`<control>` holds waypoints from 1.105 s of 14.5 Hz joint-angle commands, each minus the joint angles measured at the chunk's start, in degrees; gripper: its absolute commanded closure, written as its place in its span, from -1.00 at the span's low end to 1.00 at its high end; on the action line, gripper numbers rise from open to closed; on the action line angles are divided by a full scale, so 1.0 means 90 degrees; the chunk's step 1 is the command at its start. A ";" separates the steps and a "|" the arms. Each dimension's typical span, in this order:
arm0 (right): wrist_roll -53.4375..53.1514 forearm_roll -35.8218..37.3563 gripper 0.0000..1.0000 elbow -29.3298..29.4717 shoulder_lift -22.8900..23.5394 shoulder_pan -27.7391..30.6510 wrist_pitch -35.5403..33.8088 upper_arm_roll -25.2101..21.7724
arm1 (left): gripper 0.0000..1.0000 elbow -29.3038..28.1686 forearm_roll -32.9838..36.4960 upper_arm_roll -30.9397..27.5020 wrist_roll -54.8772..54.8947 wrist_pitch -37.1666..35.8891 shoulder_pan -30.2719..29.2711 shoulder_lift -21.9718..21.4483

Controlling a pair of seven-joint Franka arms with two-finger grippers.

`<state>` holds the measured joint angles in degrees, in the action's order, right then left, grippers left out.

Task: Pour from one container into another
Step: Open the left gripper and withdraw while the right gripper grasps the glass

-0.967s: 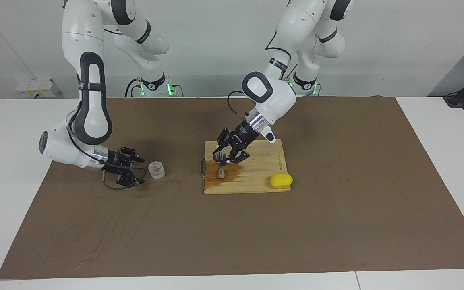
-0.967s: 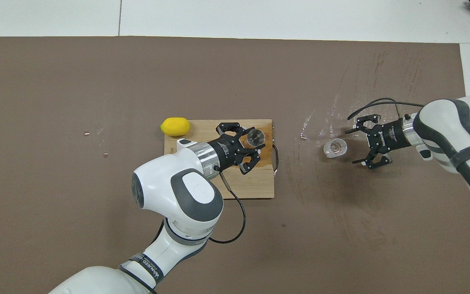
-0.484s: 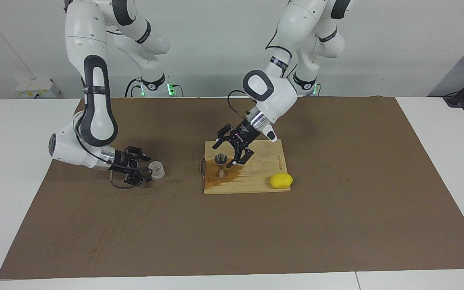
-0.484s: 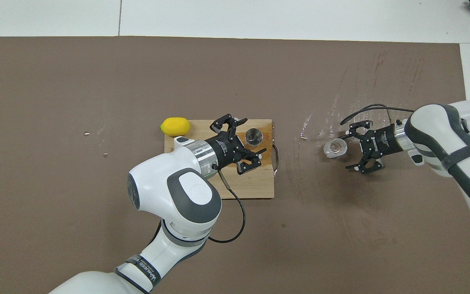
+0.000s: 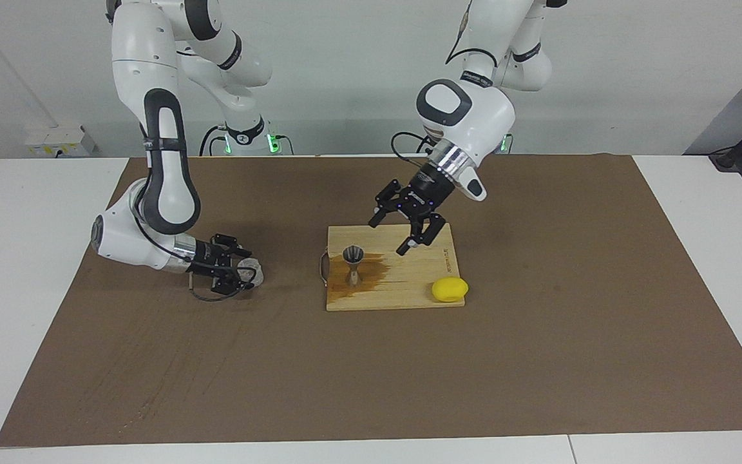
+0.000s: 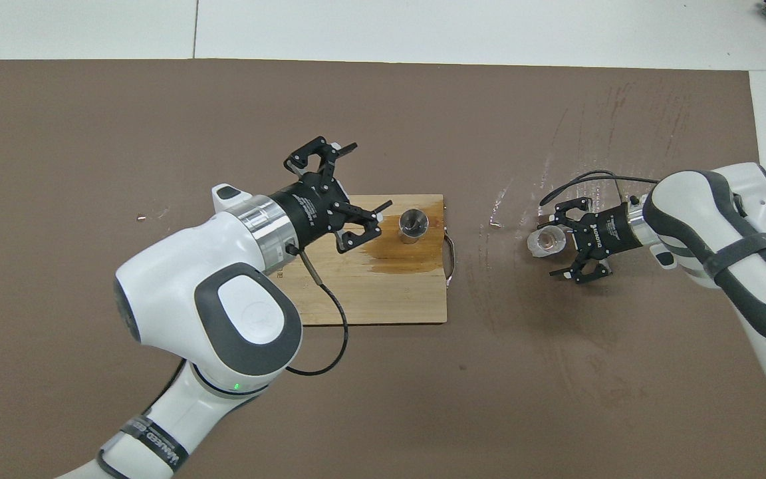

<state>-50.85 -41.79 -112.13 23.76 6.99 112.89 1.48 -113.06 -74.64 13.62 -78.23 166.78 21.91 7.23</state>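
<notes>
Facing view shows our right gripper [image 5: 237,271] starting to close around the clear cup [image 5: 250,269] on the brown mat [image 5: 538,335], toward the right arm's end of the table; a second ago its fingers stood open just beside the upright cup, so we judge the pick-up for pouring has begun, and the cup now looks tilted. Our left gripper [image 5: 411,221], fingers spread and empty, has risen from the jigger [image 5: 352,263], which stands alone on the stained cutting board [image 5: 422,270] near the lemon [image 5: 449,289].
</notes>
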 commanded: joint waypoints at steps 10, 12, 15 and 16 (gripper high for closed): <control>0.0329 -0.0640 1.00 -0.0071 -0.0403 0.0093 0.0259 -0.0018 | -1.00 0.0413 0.7564 0.0020 -0.1084 -0.0510 -0.2256 0.0085; 0.0124 -0.0631 1.00 -0.0071 -0.0578 0.0034 0.0581 -0.0009 | -1.00 0.0647 0.8446 0.0020 -0.1054 -0.1475 -0.2462 0.0007; -0.0353 -0.0563 1.00 -0.0071 -0.0822 -0.0404 0.0679 0.0001 | -1.00 0.1087 0.8625 0.0000 -0.0249 -0.3057 -0.2697 -0.0119; -0.0665 -0.0524 1.00 -0.0071 -0.0910 -0.0589 0.0854 -0.0008 | -1.00 0.1107 0.8625 -0.0010 0.0317 -0.3430 -0.2746 -0.0217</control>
<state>-52.65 -46.00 -111.79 17.98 4.77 117.72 1.29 -104.24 1.74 13.24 -82.32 143.21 -1.46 7.15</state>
